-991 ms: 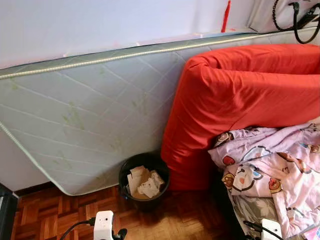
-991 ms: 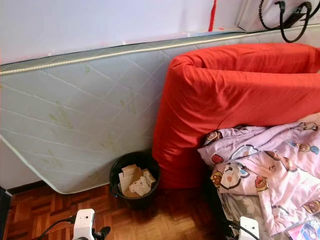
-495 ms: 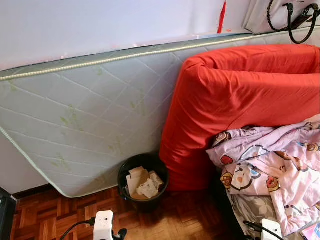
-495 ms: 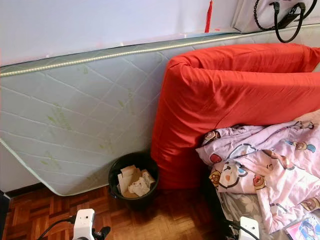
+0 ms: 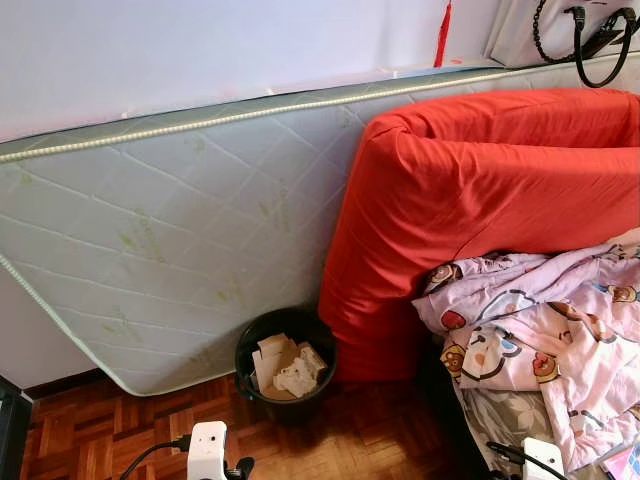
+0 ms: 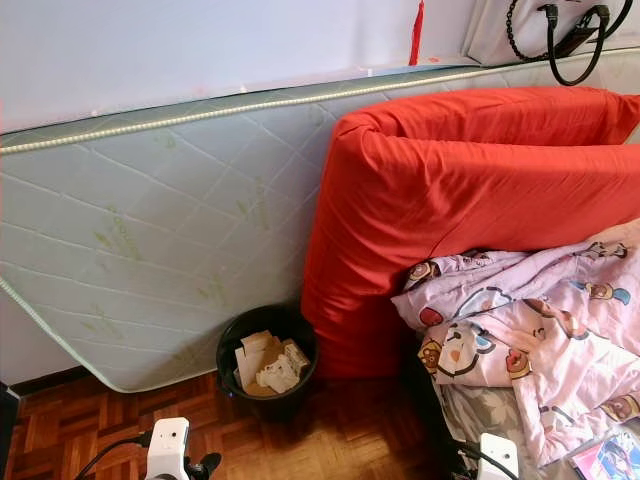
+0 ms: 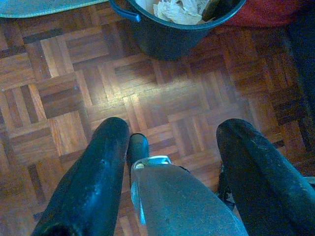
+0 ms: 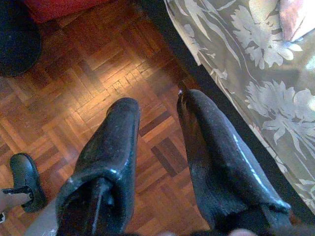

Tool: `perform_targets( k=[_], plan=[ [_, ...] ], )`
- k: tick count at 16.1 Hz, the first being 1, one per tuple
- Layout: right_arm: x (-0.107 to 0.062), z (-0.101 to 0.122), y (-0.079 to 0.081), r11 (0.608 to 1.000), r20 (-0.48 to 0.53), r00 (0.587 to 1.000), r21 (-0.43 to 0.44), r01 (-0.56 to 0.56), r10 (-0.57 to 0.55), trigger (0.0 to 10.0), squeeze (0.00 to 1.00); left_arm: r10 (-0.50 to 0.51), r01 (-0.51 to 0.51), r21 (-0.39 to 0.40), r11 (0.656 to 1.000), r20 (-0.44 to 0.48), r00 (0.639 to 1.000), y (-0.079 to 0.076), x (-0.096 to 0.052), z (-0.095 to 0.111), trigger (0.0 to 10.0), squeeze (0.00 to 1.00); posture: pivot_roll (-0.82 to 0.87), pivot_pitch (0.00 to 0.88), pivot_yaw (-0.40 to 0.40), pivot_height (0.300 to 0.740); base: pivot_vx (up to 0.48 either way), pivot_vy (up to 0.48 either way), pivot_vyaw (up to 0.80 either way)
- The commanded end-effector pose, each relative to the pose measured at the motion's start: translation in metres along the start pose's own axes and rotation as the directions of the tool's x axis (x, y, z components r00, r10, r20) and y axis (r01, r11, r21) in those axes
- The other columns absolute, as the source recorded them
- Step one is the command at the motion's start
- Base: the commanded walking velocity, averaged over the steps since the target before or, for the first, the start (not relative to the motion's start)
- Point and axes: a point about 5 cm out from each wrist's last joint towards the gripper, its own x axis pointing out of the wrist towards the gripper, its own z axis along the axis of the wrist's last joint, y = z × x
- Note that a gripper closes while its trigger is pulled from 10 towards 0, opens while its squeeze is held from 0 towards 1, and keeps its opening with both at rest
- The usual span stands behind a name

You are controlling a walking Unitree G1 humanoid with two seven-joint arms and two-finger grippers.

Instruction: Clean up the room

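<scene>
Leaning against the white wall, a pale quilted mattress point(image 5: 170, 240) is seen on its long edge, with a red-covered mattress point(image 5: 480, 190) propped in front of its right part. At the foot of both, on the parquet floor point(image 5: 110, 425), a black waste bin point(image 5: 287, 362) stands, touching or just beside the red cover, and it is partly filled with crumpled paper and card point(image 5: 288, 366). To the right a pink cartoon-print quilt point(image 5: 545, 340) is heaped on a bed, over a grey floral sheet point(image 8: 256, 64) that hangs down the bed's side.

The left gripper point(image 7: 172, 147) is held low over the parquet, its jaws set well apart and closed on nothing; one black finger point(image 7: 93, 172) is seen on each side of a silvery part of the robot. The bin point(image 7: 172, 24) lies ahead of these jaws, beyond a stretch of bare floor, well apart from them, with the paper showing over its rim.

The right gripper point(image 8: 157, 123) hangs beside the bed's dark edge, above the floor, its jaws slightly parted with a narrow gap between them and nothing gripped. The floral sheet is just beside its one finger point(image 8: 216, 147). A black shoe-like foot point(image 8: 27, 179) is made out on the floor near that gripper. The black handles of a white bag are seen at the upper right, against the wall.
</scene>
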Motion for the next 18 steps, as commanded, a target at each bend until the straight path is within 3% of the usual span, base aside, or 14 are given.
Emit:
perform_targets(
  k=[1, 18],
  plan=[
    [-0.0051, -0.0455, 0.0341, 0.990, -0.136, 0.981, -0.022, -0.141, 0.137, 10.0, 0.00, 0.142, -0.143, 0.000, 0.990, -0.115, 0.983, 0.0647, -0.0235, -0.0319, 10.0, 0.00, 0.06, 0.000, 0.021, 0.740, 0.000, 0.000, 0.00],
    [-0.0051, -0.0431, 0.0323, 0.984, -0.128, 0.981, -0.088, -0.155, 0.143, 10.0, 0.00, 0.120, -0.122, -0.011, 0.993, -0.102, 0.988, 0.0630, -0.0235, -0.0318, 10.0, 0.00, 0.07, 0.000, -0.009, 0.740, 0.000, 0.000, 0.00]
  ],
)
